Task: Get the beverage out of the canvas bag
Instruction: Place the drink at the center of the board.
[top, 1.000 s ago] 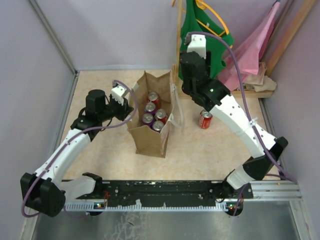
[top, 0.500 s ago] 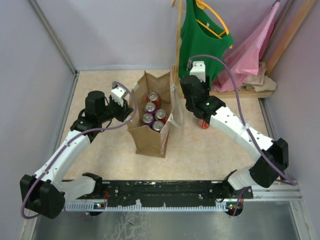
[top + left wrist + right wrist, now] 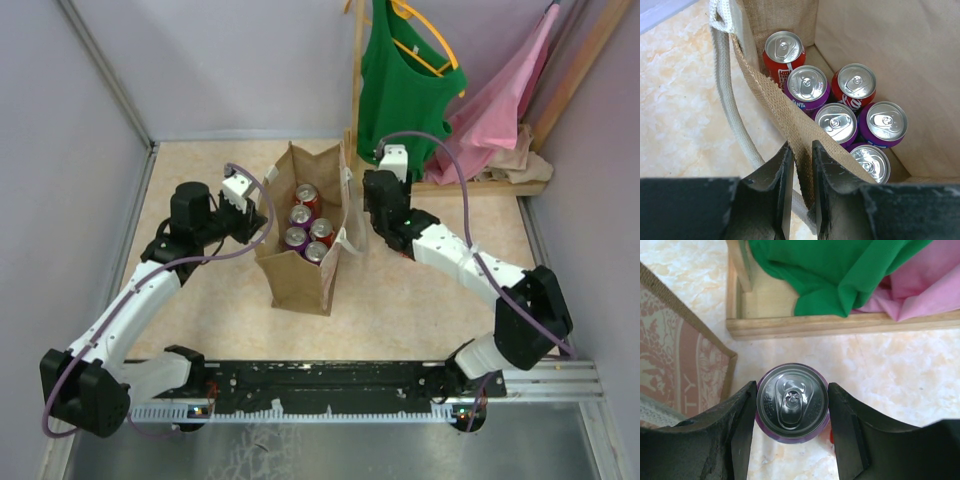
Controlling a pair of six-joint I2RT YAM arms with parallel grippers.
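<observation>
Six aluminium drink cans (image 3: 836, 122) stand inside tall tan fabric canvas bag (image 3: 880, 40). Left claw (image 3: 802, 150) nearly closed, pinching bag's woven rim. Right claw (image 3: 792, 390) spread can-wide, clamping purple drink can (image 3: 792, 412) outside bag, over marbled worktop (image 3: 900, 370). Step, likely: set-down. Next: lower upright, release.

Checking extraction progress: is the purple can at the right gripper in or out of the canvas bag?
Out. The purple can is upright in the right gripper, over the tabletop, beside the canvas bag.
</observation>
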